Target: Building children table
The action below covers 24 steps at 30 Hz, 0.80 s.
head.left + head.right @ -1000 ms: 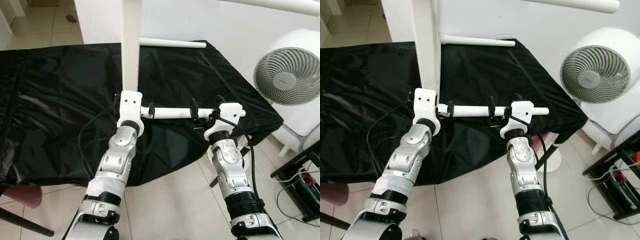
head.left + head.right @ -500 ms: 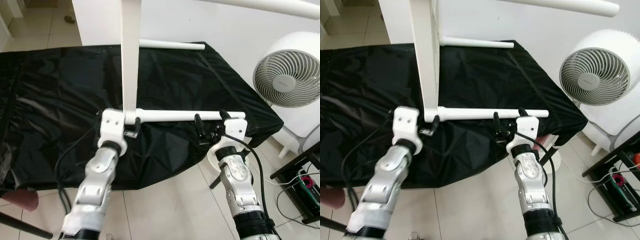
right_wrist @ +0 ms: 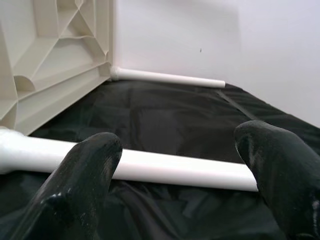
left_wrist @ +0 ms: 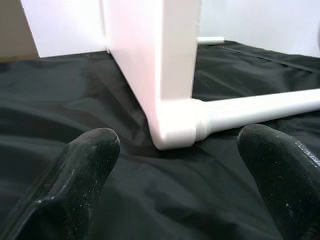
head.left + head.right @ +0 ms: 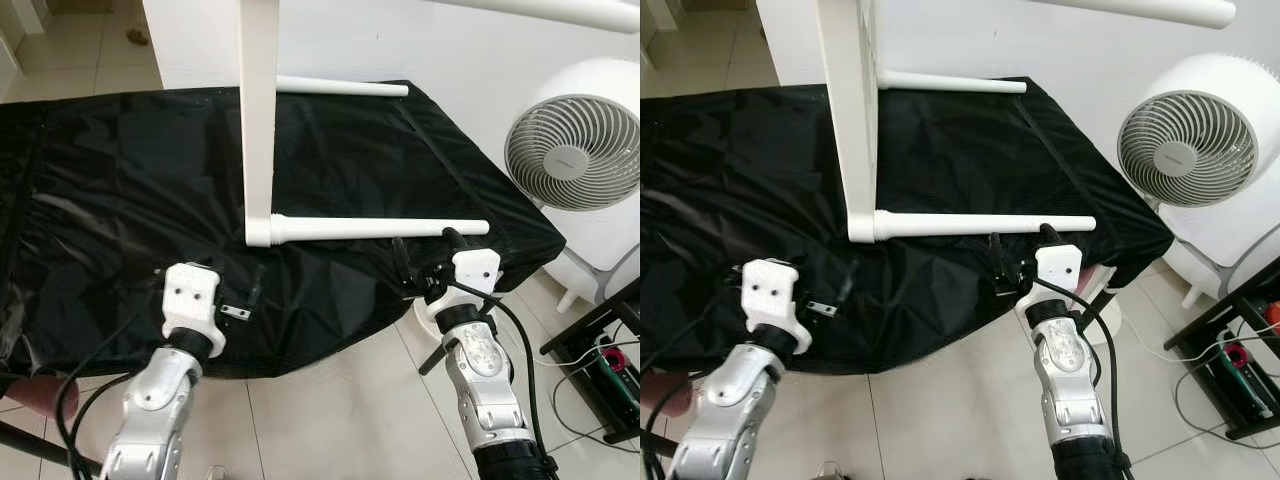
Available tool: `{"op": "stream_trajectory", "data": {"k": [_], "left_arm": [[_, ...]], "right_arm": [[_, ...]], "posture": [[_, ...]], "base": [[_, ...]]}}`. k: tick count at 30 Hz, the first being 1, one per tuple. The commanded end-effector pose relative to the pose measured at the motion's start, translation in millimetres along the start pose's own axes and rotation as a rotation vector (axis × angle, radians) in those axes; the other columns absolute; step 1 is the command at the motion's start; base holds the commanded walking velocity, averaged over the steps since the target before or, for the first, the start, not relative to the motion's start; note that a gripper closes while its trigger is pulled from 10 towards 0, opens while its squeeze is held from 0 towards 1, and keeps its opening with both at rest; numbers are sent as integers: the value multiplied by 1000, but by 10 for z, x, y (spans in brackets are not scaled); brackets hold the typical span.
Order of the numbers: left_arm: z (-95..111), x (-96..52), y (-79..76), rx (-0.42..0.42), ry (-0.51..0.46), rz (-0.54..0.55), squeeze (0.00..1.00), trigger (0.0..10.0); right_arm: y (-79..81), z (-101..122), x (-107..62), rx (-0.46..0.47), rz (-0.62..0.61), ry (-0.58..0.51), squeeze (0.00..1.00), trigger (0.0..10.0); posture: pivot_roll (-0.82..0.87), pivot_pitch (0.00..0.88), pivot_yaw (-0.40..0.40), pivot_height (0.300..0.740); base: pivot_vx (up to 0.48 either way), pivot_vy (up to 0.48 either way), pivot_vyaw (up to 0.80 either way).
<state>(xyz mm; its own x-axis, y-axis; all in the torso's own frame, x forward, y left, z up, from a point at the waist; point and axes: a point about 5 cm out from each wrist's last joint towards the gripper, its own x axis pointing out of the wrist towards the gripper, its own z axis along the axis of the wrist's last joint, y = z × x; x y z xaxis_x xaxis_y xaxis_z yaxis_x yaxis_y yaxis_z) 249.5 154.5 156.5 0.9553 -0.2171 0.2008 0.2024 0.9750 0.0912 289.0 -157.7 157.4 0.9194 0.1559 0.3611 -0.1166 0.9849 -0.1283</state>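
Observation:
The white table top [image 5: 258,110] stands on its edge on the black cloth [image 5: 120,180]. A white leg [image 5: 380,228] juts from its lower corner [image 4: 175,125] and lies along the cloth toward the right. A second leg [image 5: 340,88] sticks out at the far side. My left gripper [image 5: 240,292] hovers open near the cloth's front edge, short of the corner, its fingers [image 4: 85,165] wide apart and holding nothing. My right gripper [image 5: 425,255] is open just in front of the leg's free end, and the leg [image 3: 165,170] lies beyond its fingertips.
A white fan [image 5: 575,150] stands on the floor to the right. A dark rack with cables [image 5: 610,365] sits at the lower right. The cloth's front edge hangs over tiled floor [image 5: 330,400]. A pink object [image 5: 35,395] is at the lower left.
Both grippers have let go of the leg and drawn back toward me, the left one farther. The leg now rests joined to the table corner.

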Motion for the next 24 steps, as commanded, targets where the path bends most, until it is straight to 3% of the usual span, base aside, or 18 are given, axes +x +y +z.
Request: {"op": "stream_trajectory", "data": {"k": [1, 7, 12, 19, 24], "left_arm": [[8, -32, -7, -9, -3, -22, 0, 10000], [58, 63, 71, -46, -27, -18, 0, 10000], [35, 72, 103, -64, -14, -6, 0, 10000], [-195, 74, 160, -158, 49, 55, 0, 10000], [-236, 116, 189, -153, 44, 50, 0, 10000]], "right_arm": [[4, -17, -29, 3, 9, 16, 0, 10000], [6, 91, 96, 9, 20, -24, 0, 10000], [-16, 69, 100, 6, 9, -14, 0, 10000], [-37, -94, 82, 15, -13, 38, 0, 10000], [-51, -152, 96, 10, -8, 51, 0, 10000]], "posture": [[87, 39, -44, 740], [85, 7, -52, 740], [92, 0, -50, 740], [91, 0, -37, 740], [93, 0, -42, 740]], "base": [[0, 0, 0], [0, 0, 0], [0, 0, 0], [0, 0, 0], [0, 0, 0]]}}
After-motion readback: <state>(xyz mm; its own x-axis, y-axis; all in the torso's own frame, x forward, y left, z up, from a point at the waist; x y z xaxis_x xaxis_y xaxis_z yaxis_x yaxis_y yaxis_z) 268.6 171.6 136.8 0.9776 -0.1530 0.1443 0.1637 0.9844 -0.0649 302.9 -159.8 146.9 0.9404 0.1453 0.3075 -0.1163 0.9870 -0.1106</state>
